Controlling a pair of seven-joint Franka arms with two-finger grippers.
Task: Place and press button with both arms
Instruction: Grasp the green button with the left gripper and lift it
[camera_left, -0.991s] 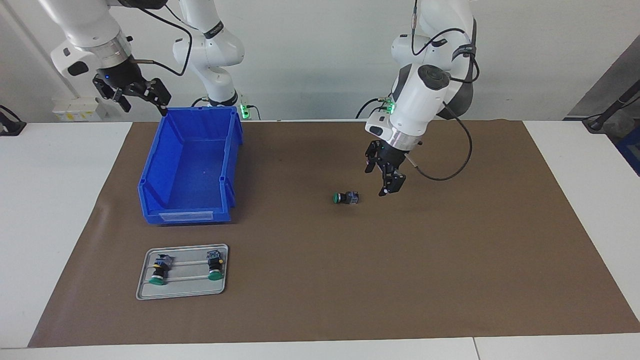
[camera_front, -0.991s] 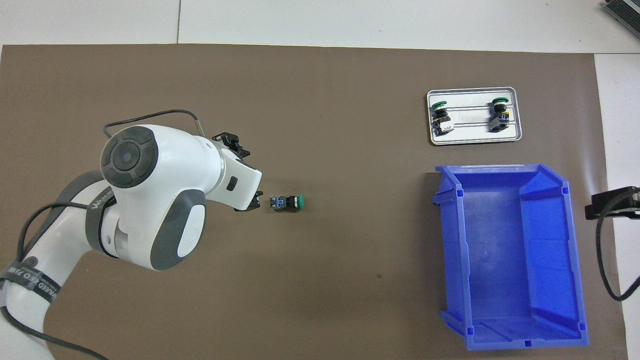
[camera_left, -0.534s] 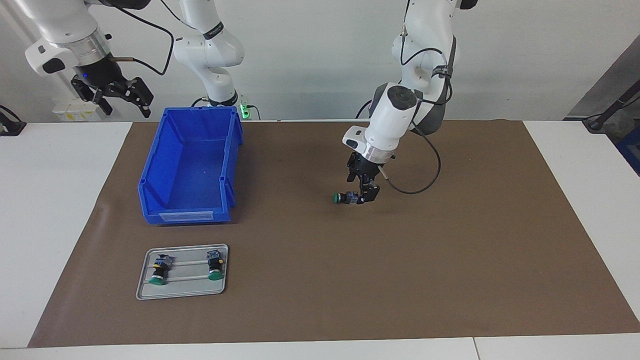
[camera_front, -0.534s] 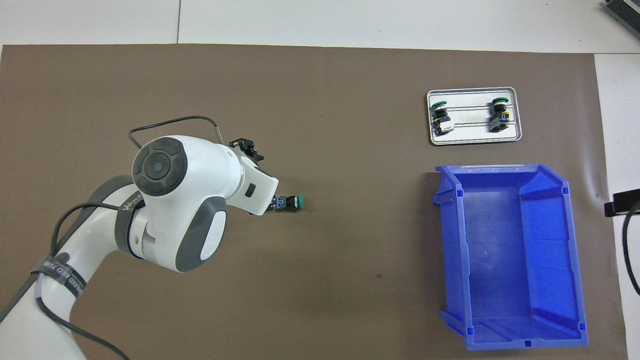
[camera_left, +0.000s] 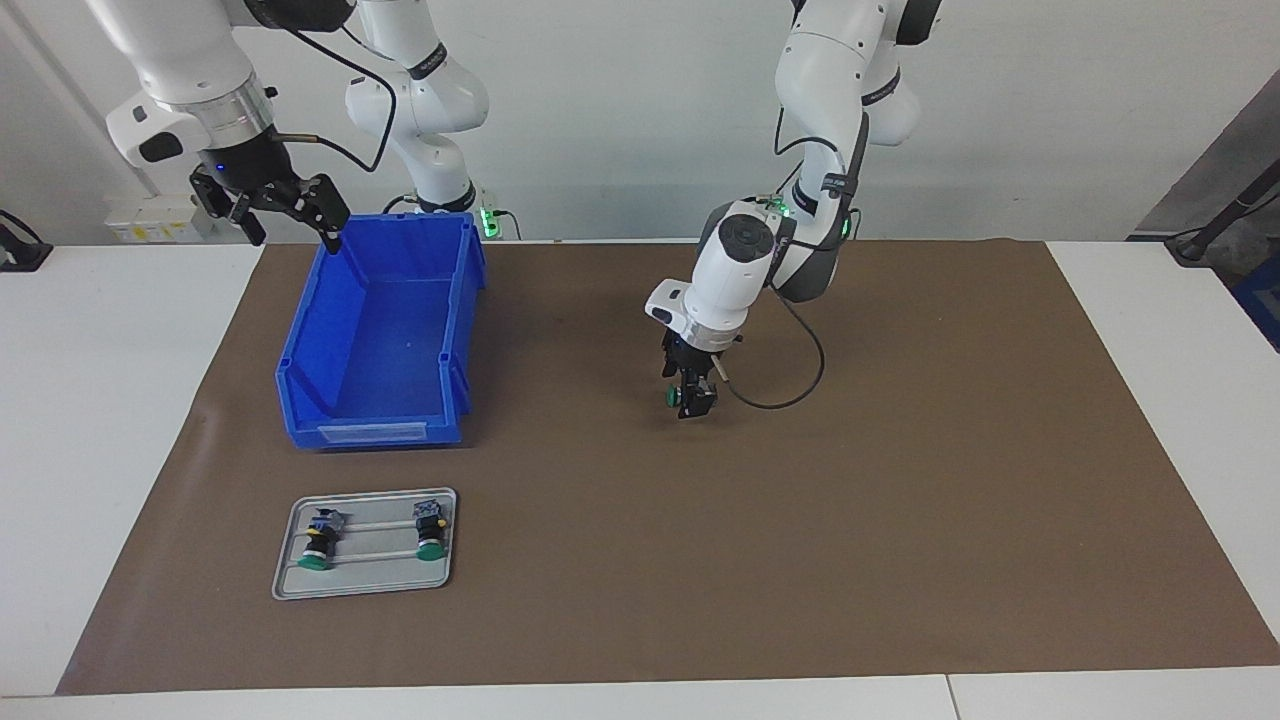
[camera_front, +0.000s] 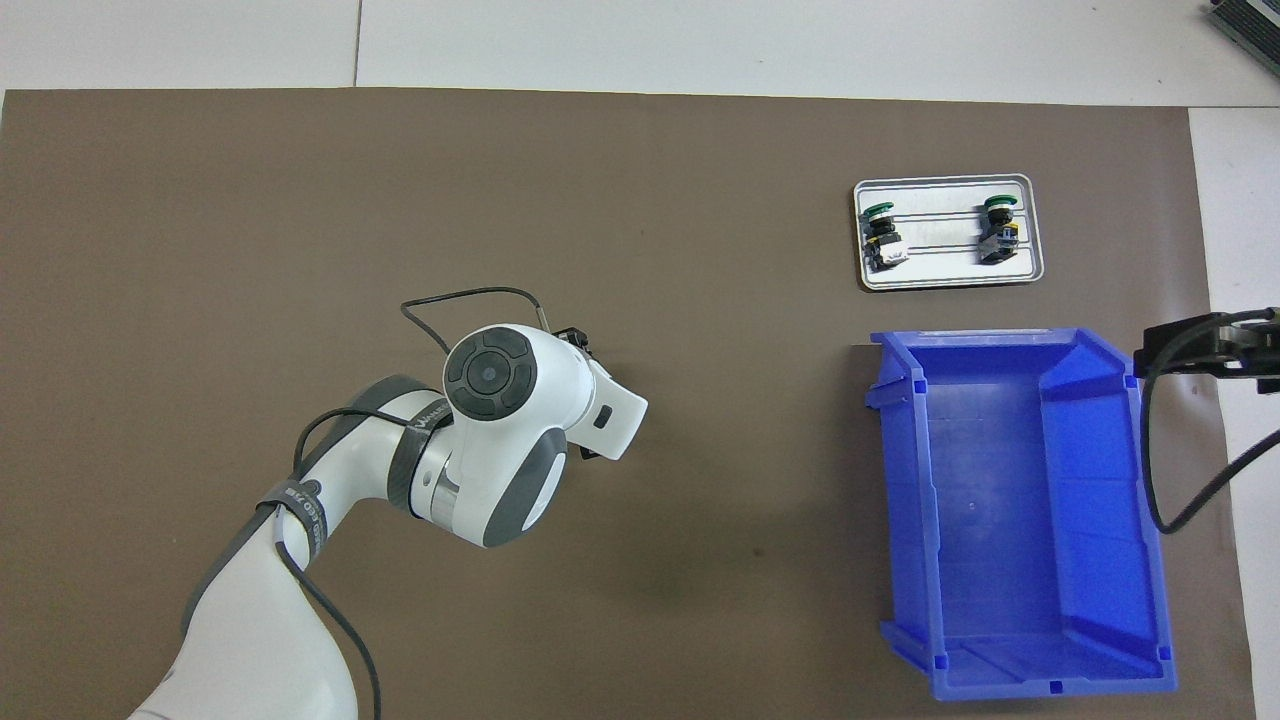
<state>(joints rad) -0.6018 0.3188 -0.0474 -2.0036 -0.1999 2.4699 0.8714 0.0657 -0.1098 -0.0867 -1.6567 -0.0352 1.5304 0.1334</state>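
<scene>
The button (camera_left: 676, 397) lies on its side on the brown mat (camera_left: 900, 480), its green cap turned toward the right arm's end of the table. My left gripper (camera_left: 692, 396) has come down right at it, over its black body; whether it grips the button does not show. From overhead the left arm's wrist (camera_front: 520, 400) covers both the button and the gripper. My right gripper (camera_left: 292, 228) hangs open and empty in the air over the blue bin's end farthest from the robots, and only its edge (camera_front: 1205, 348) shows in the overhead view.
An empty blue bin (camera_left: 370, 432) (camera_front: 905, 500) stands toward the right arm's end. Farther from the robots lies a grey metal tray (camera_left: 365, 592) (camera_front: 950, 285) holding two more green-capped buttons (camera_left: 318, 540) (camera_left: 430, 530).
The left arm swung toward the right arm's end and lowered its gripper onto the button. The right gripper drew away from the bin, then came back over its far end.
</scene>
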